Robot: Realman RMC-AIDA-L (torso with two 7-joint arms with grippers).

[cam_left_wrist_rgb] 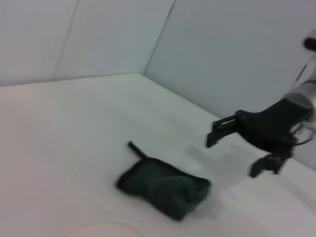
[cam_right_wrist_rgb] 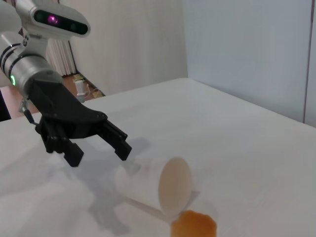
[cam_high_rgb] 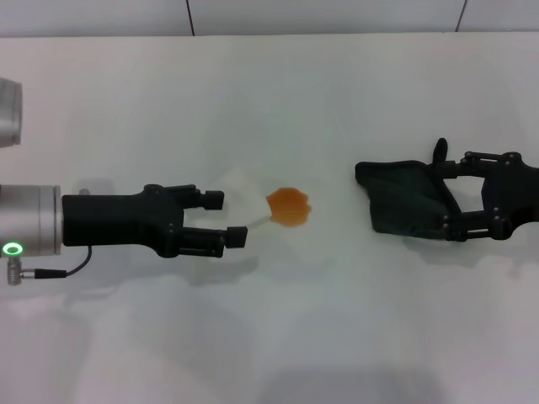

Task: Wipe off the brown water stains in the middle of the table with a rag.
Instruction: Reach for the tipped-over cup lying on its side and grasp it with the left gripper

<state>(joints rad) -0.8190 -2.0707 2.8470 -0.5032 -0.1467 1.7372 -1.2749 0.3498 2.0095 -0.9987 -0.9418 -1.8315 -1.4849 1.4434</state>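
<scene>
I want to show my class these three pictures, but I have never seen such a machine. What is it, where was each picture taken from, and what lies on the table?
It is a robot with two arms, each ending in a black gripper. The head view looks down from a camera on the robot's head; the other two come from cameras on its wrists, each showing the opposite arm.

On the wide white table lie three things. In the middle is a small orange-brown water stain. Right beside it a white paper cup lies on its side, mouth towards the stain. Further to the robot's right lies a dark green-black cloth rag.

The left gripper is open and empty, beside the cup. The right gripper is open too, hanging above the table just beyond the rag and holding nothing. The stain is not yet wiped.
</scene>
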